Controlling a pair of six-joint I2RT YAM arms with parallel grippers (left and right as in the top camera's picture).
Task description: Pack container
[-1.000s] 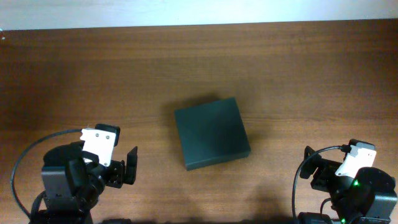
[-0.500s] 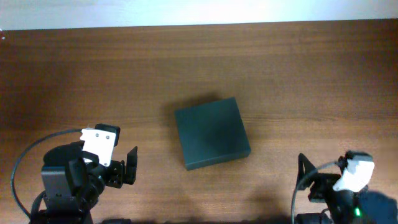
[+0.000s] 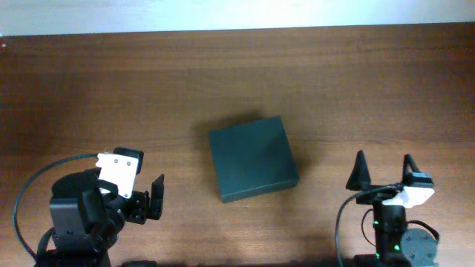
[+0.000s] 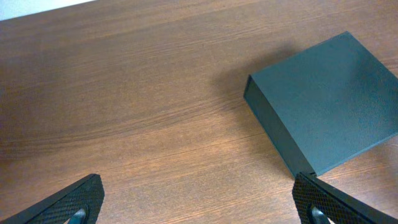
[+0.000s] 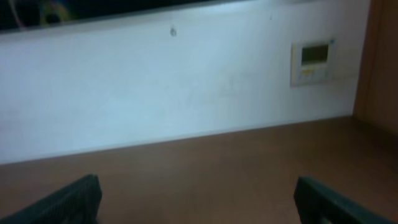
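Observation:
The container (image 3: 252, 158) is a dark green-black square box lying shut on the wooden table, near the middle. It also shows in the left wrist view (image 4: 326, 99) at the upper right. My left gripper (image 3: 152, 199) is open and empty at the lower left, well left of the box; its fingertips frame bare wood in the left wrist view (image 4: 199, 202). My right gripper (image 3: 384, 169) is open and empty at the lower right, fingers pointing away toward the far wall. In the right wrist view (image 5: 199, 199) the box is out of view.
The brown wooden table (image 3: 237, 81) runs to a white wall at the far edge. The right wrist view shows that wall with a small wall panel (image 5: 313, 60) and a wooden post at the right.
The right arm has moved its gripper a little forward and turned it, fingers now pointing forward. The left arm and the box have not moved.

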